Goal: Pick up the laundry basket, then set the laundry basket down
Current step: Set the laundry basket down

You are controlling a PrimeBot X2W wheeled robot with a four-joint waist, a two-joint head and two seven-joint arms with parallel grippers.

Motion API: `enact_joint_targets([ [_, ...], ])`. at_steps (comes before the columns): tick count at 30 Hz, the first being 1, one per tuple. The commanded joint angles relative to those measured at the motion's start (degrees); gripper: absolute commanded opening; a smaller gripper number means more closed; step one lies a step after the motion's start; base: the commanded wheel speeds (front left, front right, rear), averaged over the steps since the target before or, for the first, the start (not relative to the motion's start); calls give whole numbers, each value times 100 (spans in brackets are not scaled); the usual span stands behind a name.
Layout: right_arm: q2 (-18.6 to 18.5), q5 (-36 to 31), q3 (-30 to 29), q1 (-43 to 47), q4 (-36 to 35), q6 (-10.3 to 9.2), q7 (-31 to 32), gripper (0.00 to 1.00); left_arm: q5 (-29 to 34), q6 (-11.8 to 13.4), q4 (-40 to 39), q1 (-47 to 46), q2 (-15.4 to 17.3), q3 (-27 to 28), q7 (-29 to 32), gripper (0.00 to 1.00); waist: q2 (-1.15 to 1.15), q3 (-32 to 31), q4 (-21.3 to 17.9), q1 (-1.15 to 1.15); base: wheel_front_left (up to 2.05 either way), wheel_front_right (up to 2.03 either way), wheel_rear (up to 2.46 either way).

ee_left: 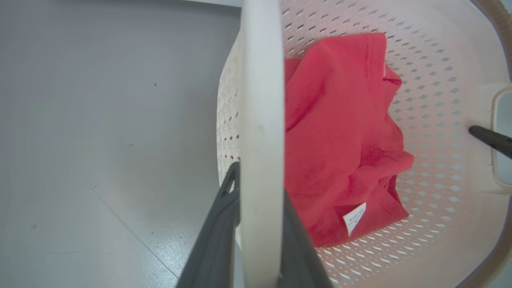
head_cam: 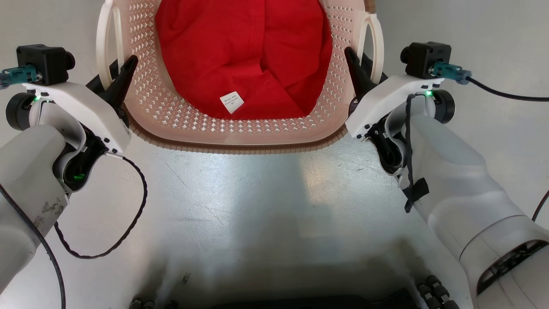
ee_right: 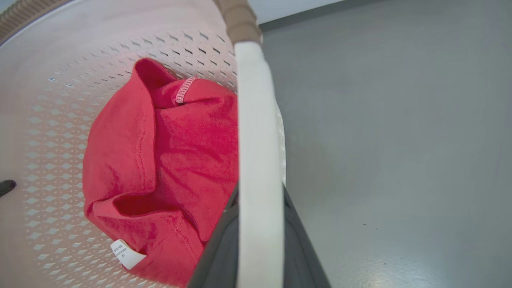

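HEAD VIEW: The laundry basket [head_cam: 231, 143], carrying a red garment [head_cam: 244, 51], is showing directly ahead of the robot against the grey floor [head_cam: 240, 201], its near rim toward the camera. The left gripper [head_cam: 122, 68] is clamping the left handle [head_cam: 104, 43] and the right gripper [head_cam: 358, 64] is clamping the right handle [head_cam: 378, 43], each pair of dark fingers pinching low on its white loop

LEFT WRIST VIEW: The jaws are standing narrowly apart, one finger pressing on each side of the white loop [ee_left: 260, 120]. The garment and its white label [ee_left: 354, 218] are lying on the perforated bottom, and a dark fingertip [ee_left: 490, 139] of the other arm is poking through the far handle

RIGHT WRIST VIEW: The same hold is showing here, two fingers squeezing the loop below the brown rim [ee_right: 240, 20]

The grasp is looking complete on both sides. Whether the basket is clearing the floor cannot be told, so how far the lift and the setting-down have come is staying open, and the release is remaining to be done
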Motion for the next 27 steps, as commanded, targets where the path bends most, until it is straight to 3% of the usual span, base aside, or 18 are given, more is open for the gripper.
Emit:
enact_joint_targets([
  [1, -63, -95, -6, 282, -8, 59, -58, 0, 43, -92, -90, -31, 312, 144, -28, 0, 0, 25, 12, 0, 0, 0, 0],
  [8, -63, -216, -128, 265, 14, 59, -58, 0, -15, -92, -84, -77, 297, 76, -28, 0, 0, 69, 16, 0, 0, 0, 0],
  [10, -63, -240, -150, 270, 20, 59, -58, 8, -23, -92, -87, -78, 299, 55, -28, 0, 0, 76, 12, 0, 0, 0, 0],
  [11, -63, -249, -161, 273, 20, 59, -58, 19, -31, -92, -87, -80, 299, 43, -28, 0, 0, 79, 9, 0, 0, 0, 0],
  [13, -63, -261, -178, 280, 24, 59, -58, 54, -68, -92, -94, -83, 293, 29, -28, 100, 0, 86, 8, 0, 0, 0, 0],
  [14, -63, -265, -187, 283, 26, 59, -58, 100, -82, -92, -97, -87, 290, 14, -28, 100, 0, 88, 9, 0, 0, 0, 0],
  [27, -63, -334, -304, 321, -43, 59, -58, 100, -138, -92, -69, -96, 276, -54, -28, 100, 0, -4, 24, 0, 0, 0, 0],
])
